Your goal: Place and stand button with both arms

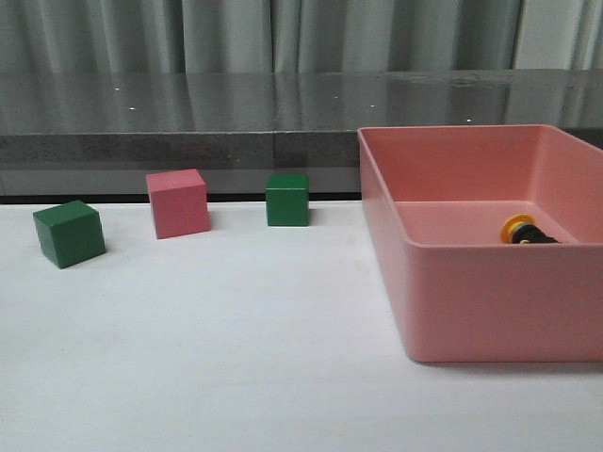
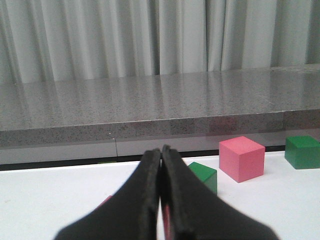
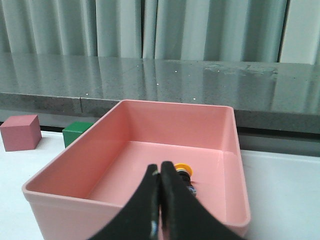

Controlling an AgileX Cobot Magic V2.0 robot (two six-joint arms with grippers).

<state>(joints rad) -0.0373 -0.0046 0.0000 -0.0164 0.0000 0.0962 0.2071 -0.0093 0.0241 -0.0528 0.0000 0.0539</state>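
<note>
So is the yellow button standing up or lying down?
Lying down. The button rests on its side inside the pink bin, its yellow cap facing sideways.

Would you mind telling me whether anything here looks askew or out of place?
Only the button: it lies on its side inside the pink bin, yellow cap facing sideways rather than up. The three cubes sit flat on the table; nothing looks spilled or damaged.

Backdrop: pale grey-green pleated curtains point(image 1: 283, 33) hanging across the upper frame. Grey speckled stone counter point(image 1: 188, 113) running full width mid-frame, reflecting soft light. White tabletop point(image 1: 207, 358) filling the lower frame.
</note>
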